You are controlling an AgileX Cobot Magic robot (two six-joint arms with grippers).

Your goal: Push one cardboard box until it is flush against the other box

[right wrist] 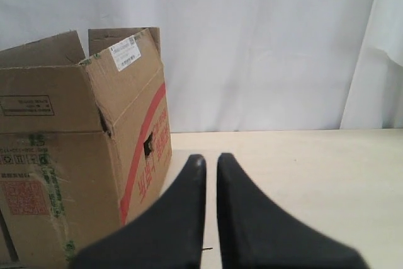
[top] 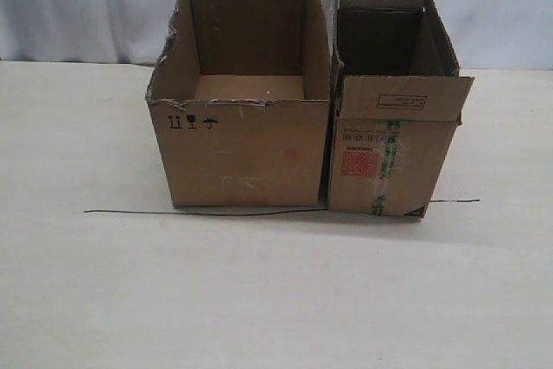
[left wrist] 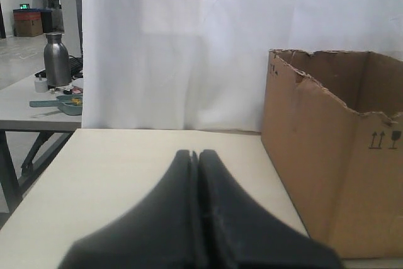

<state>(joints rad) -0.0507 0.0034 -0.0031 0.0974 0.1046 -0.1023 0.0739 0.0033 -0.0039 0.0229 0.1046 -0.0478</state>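
The cardboard box (top: 389,162), narrow with a red square label and tall flaps, stands on the right of the table. The other box (top: 242,153), wide with a ragged rim and black symbols, stands right beside it on the left. Their near sides look pressed together up high, with a thin dark slit low down. Neither arm shows in the exterior view. My left gripper (left wrist: 194,153) is shut and empty, with the other box (left wrist: 334,174) off to one side of it. My right gripper (right wrist: 211,157) is shut to a thin slit, holding nothing, beside the cardboard box (right wrist: 75,149).
A thin black wire (top: 199,212) lies on the table along the boxes' front. A white curtain (top: 86,6) hangs behind the table. Beyond the table edge, the left wrist view shows a side table with a metal bottle (left wrist: 56,60).
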